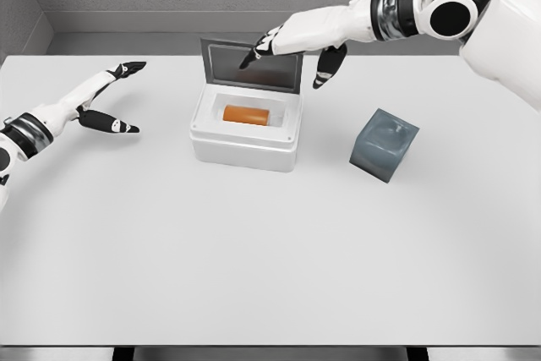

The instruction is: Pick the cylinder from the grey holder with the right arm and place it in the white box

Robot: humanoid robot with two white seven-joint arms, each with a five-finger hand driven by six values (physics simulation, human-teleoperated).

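An orange cylinder [246,115] lies on its side inside the white box [246,145], whose grey lid [252,65] stands upright at the back. My right hand [287,46] hovers above the lid's top edge, fingers spread and holding nothing. The grey holder [385,144] is a translucent cube to the right of the box, with nothing in its top recess. My left hand [110,99] rests open over the table at the far left, well away from the box.
The white table [270,259] stretches wide in front of the box and holder. A grey wall runs behind the table's back edge.
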